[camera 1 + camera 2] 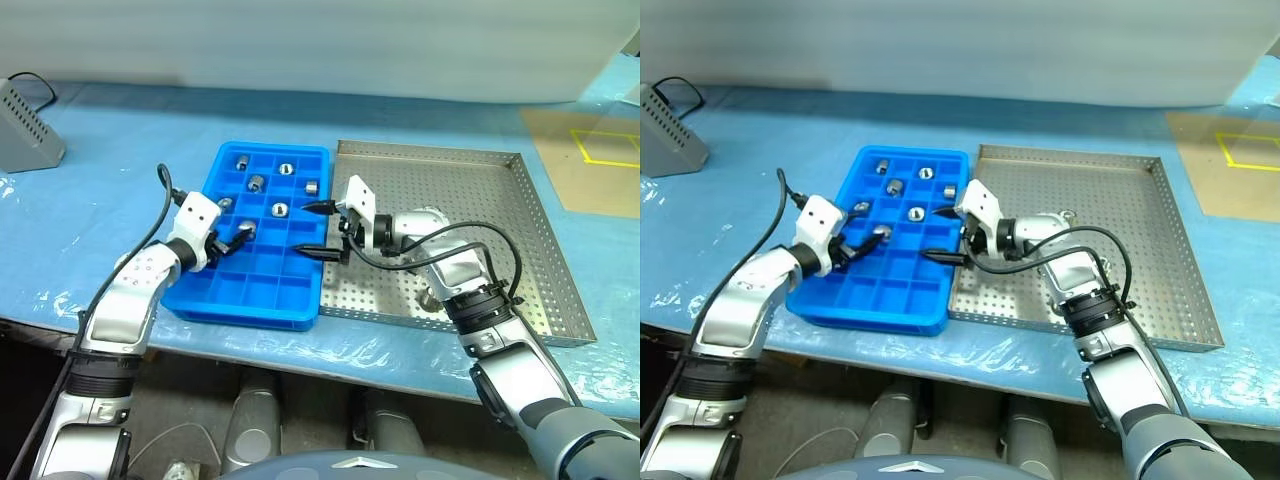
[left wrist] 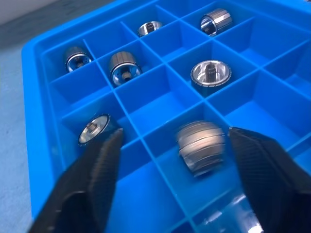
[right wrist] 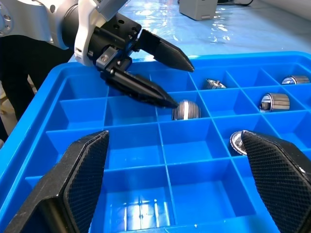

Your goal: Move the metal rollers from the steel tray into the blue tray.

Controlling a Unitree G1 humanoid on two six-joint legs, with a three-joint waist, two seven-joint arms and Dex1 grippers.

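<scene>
Metal rollers (image 1: 281, 209) sit in separate compartments of the blue tray (image 1: 305, 318), which lies just left of the steel tray (image 1: 520, 240) on a blue-covered table (image 1: 100, 200). One roller (image 2: 200, 147) lies in a compartment between the spread fingers of the left gripper (image 1: 235, 240), released and not gripped. The right gripper (image 1: 318, 230) hangs over the blue tray's right edge, jaws wide apart and empty. One more roller (image 1: 1066, 215) rests on the steel tray's perforated floor.
</scene>
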